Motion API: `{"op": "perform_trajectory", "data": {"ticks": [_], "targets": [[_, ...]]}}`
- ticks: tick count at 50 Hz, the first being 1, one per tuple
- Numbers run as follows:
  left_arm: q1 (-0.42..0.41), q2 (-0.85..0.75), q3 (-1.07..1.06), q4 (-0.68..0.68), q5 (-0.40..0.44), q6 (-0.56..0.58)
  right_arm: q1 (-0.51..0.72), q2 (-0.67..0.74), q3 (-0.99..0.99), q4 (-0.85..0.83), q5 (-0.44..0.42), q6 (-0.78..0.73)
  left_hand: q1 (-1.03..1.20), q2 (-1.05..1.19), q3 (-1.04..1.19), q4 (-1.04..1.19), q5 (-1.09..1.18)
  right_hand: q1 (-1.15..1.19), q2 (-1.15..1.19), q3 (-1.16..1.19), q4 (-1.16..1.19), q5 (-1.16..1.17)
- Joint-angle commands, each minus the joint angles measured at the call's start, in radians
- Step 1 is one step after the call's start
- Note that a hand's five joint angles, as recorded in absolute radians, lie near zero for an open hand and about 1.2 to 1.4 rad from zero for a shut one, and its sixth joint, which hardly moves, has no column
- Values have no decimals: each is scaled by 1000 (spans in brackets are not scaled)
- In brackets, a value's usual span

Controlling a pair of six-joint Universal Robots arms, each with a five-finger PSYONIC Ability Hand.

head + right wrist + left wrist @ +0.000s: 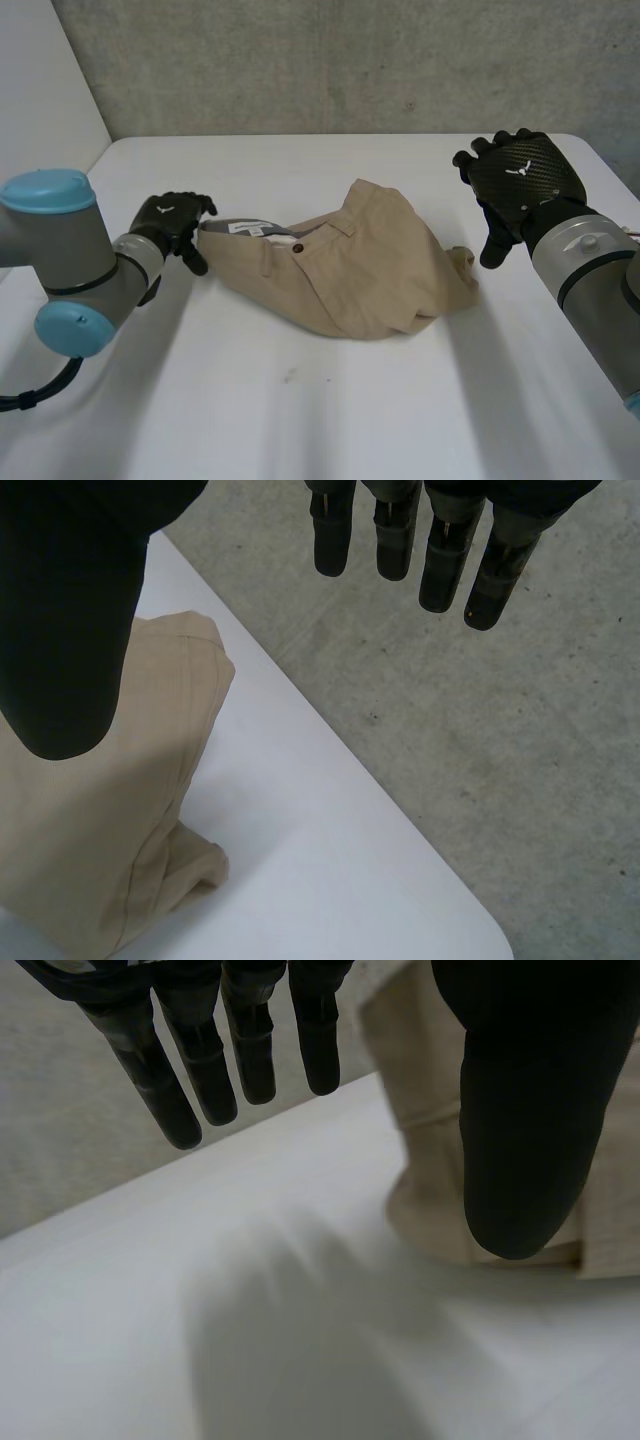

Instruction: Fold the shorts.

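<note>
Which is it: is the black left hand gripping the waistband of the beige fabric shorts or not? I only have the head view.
Observer: Not gripping. In its wrist view the black left hand has straight fingers and pinches no cloth. The beige fabric shorts lie beside its thumb on the white table.
Operator: And the right hand?
Observer: Open too. The black right hand has straight fingers, seen against the grey concrete floor.
Operator: Holding any cloth?
Observer: No, nothing lies between its thumb and fingers.
</note>
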Motion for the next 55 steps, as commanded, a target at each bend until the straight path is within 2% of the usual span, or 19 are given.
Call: {"op": "perform_trajectory", "data": {"ticks": [1, 5, 6, 13, 18, 25, 29, 33, 36, 42, 48, 55], "targets": [[-3, -12, 7, 3, 87, -64, 0, 15, 1, -8, 3, -22, 162, 161, 162, 161, 156, -9, -43, -38, -57, -50], [-6, -28, 35, 3, 82, -72, 0, 17, 3, -8, 4, -29, 719, 718, 719, 718, 713, -9, -43, -38, -57, -50], [-6, -32, 39, 2, 81, -80, 0, 17, 3, -8, 4, -29, 993, 993, 993, 992, 988, -9, -43, -38, -57, -50], [-1, 1, 42, 8, 40, -87, -2, 17, 4, -13, 4, -30, 1004, 1004, 1004, 1004, 999, -9, -43, -38, -57, -50], [-12, 194, 36, 11, -33, -90, -2, 15, 1, -16, 6, -30, 1004, 1004, 1004, 1004, 999, -9, -43, -38, -57, -50], [-67, 506, 73, 46, -31, -100, -2, 7, 0, -16, 6, -30, 1004, 1004, 1004, 1004, 999, -9, -43, -38, -57, -50], [-105, 616, 104, 81, -30, -110, 0, 0, -3, -14, 7, -30, 1004, 1004, 1004, 1004, 999, -9, -43, -38, -57, -50], [-139, 635, 133, 85, -22, -110, 0, -14, -6, -14, 7, -30, 1004, 1004, 1004, 1004, 999, -9, -43, -38, -57, -50], [-207, 641, 180, 82, 10, -112, -8, -28, -6, -14, 7, -30, 1004, 1004, 1004, 1004, 999, -9, -43, -38, -57, -50], [-273, 658, 174, 51, 41, -110, -18, -52, -11, -13, 7, -30, 1004, 1004, 1004, 1004, 999, -9, -43, -38, -57, -50], [-349, 729, 130, -52, 108, -112, -40, -74, -19, -13, 6, -30, 1004, 1004, 1004, 1004, 999, -9, -43, -38, -57, -50], [-357, 746, 118, -63, 156, -112, -66, -80, -20, -14, 1, -27, 1004, 1004, 1004, 1004, 999, -9, -43, -38, -57, -50]]}}
